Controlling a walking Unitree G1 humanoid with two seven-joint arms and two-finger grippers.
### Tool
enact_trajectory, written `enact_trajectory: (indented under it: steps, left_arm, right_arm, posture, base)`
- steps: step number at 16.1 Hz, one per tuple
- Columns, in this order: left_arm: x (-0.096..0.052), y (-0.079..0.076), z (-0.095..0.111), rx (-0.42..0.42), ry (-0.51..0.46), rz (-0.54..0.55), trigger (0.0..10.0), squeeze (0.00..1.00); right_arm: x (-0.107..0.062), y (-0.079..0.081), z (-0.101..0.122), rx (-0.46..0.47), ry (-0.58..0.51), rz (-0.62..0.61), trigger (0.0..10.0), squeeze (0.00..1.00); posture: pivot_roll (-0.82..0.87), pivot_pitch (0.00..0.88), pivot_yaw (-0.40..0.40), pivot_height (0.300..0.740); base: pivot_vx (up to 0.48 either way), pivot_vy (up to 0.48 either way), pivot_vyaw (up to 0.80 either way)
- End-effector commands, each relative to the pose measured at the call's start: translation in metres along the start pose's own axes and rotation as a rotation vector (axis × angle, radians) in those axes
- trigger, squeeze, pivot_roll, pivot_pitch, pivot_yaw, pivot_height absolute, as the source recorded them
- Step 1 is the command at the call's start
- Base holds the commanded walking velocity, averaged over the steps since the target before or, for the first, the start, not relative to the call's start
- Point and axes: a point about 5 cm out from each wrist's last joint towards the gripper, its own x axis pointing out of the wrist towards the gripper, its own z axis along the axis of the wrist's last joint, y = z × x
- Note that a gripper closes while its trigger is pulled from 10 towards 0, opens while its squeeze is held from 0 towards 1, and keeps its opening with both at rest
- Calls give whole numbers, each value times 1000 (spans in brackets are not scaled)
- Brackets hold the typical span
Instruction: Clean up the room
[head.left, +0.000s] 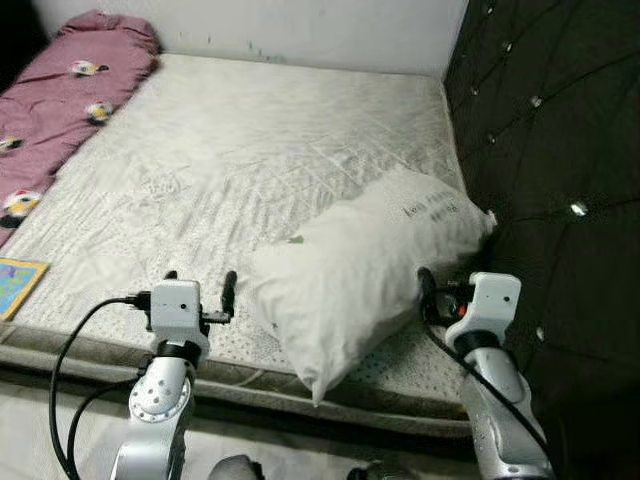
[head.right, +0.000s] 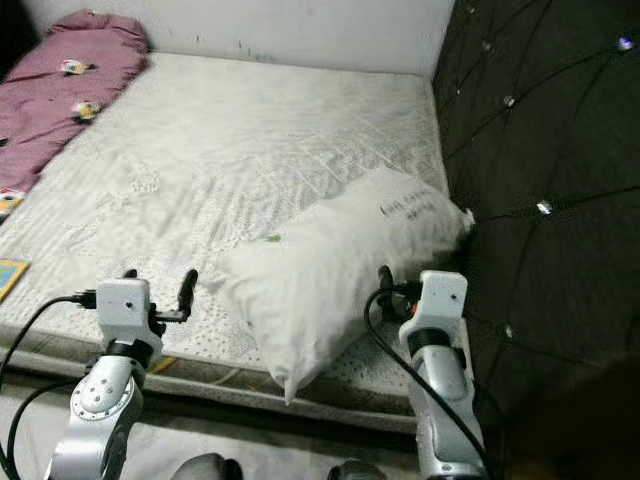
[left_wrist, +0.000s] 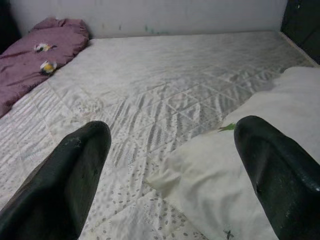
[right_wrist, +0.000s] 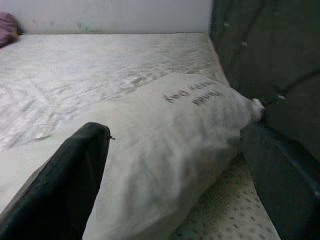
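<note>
A white pillow (head.left: 360, 270) with dark lettering near one end lies slantwise on the bare mattress (head.left: 250, 140), one corner hanging over the front edge. My right gripper (head.left: 440, 288) is open at the pillow's right side. In the right wrist view the pillow (right_wrist: 165, 130) sits between its spread fingers (right_wrist: 65, 185). My left gripper (head.left: 200, 285) is open over the mattress's front edge, just left of the pillow. The left wrist view shows the pillow's corner (left_wrist: 210, 170) near one finger (left_wrist: 280, 170). Neither gripper holds anything.
A pink patterned blanket (head.left: 70, 90) lies bunched along the mattress's far left side. A dark tufted headboard (head.left: 550, 150) stands along the right, close to my right arm. A colourful flat book (head.left: 18, 285) lies at the left front. A white wall (head.left: 300, 25) closes the far side.
</note>
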Motion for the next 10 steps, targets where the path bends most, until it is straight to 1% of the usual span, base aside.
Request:
enact_trajectory:
  steps: [1,4,10]
  left_arm:
    - [2,0,3,9,-22,-9,10000,0]
    - [2,-2,3,19,-19,-16,10000,0]
    - [3,-2,3,10,-22,-24,10000,0]
  right_arm:
    - [0,-3,1,5,2,-16,10000,0]
    - [1,-1,1,-4,4,-5,10000,0]
    - [1,0,2,-10,-1,-4,10000,0]
  posture:
    - [-12,53,-9,740]
    - [-12,57,-8,740]
    - [-16,59,-6,740]
  base:
    - [0,0,-800]
    - [0,0,0]
    - [0,0,0]
